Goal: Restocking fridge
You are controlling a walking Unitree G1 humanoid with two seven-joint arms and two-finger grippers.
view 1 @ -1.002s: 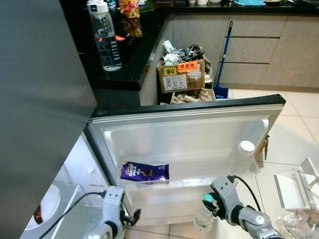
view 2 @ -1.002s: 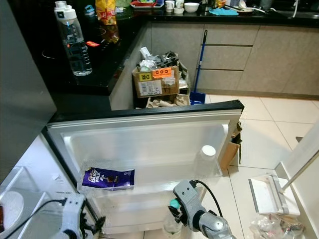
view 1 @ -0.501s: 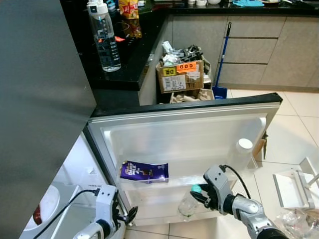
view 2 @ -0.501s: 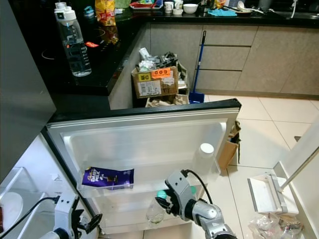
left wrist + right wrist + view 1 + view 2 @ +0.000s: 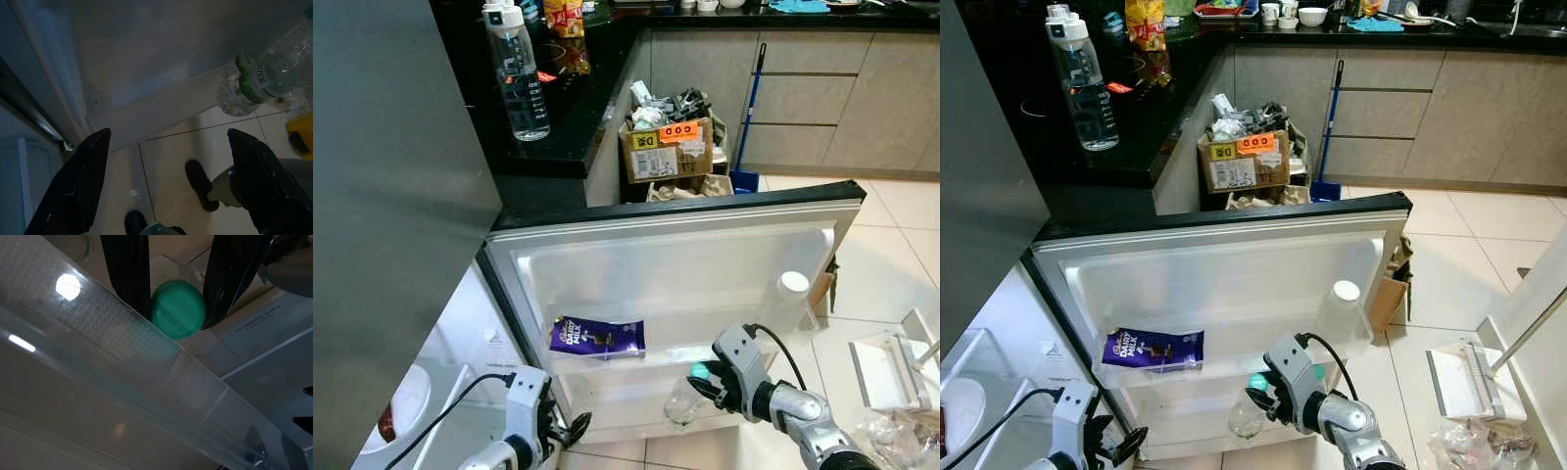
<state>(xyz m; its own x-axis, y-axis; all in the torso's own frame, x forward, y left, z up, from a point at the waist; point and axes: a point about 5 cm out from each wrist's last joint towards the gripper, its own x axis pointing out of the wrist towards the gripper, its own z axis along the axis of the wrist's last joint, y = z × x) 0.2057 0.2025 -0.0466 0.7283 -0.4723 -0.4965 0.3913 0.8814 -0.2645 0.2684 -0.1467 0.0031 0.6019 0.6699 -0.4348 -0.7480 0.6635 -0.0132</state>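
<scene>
Moved slightly inward from nearer the door's outer side over the last second, then hardly shifted since the half-second frame: clear plastic bottle (image 5: 682, 400) with green cap (image 5: 177, 316), now against the front rail of the lower door shelf (image 5: 636, 387), near its middle. Pinched at the neck by the right gripper (image 5: 709, 378), black fingers (image 5: 128, 270) closed on either side just under the cap, cap end toward the wrist. Long axis tilted, body hanging down and away from the gripper toward the fridge body; whether the base sits inside the shelf or outside its rail, hard to tell. Likely needs lifting over the clear rail (image 5: 102, 362) and standing upright before release. Right arm plainly the nearer one. Left gripper (image 5: 166, 176) low beside the hinge edge of the fridge door (image 5: 675, 269), fingers spread wide and holding nothing, floor tiles below. On the shelf above, a purple chocolate bar (image 5: 598, 339) at the hinge end and a white-capped bottle (image 5: 790, 299) at the outer end. Behind the door, a cardboard box (image 5: 674, 149) against the counter
</scene>
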